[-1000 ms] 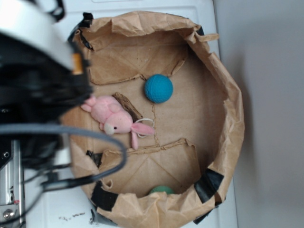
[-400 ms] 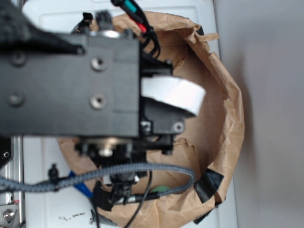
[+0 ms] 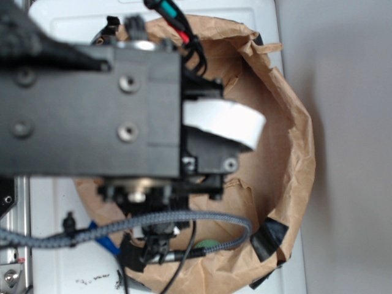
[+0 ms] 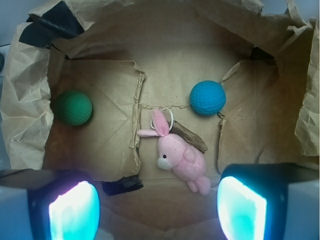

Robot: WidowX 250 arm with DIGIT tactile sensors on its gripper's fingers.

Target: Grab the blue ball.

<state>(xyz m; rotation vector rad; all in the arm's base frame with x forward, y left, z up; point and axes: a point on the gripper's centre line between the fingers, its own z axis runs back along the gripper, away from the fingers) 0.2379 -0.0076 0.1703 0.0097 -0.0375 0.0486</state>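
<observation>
blue ball (image 4: 207,97) clear in wrist view, arm-hidden in ext.

white table (image 3: 61,251) under a crumpled brown paper bag (image 3: 294,153) patched with black tape (image 3: 269,239). plain grey floor (image 3: 349,147) to the right. soft even light, a few dark specks on the table.
</observation>
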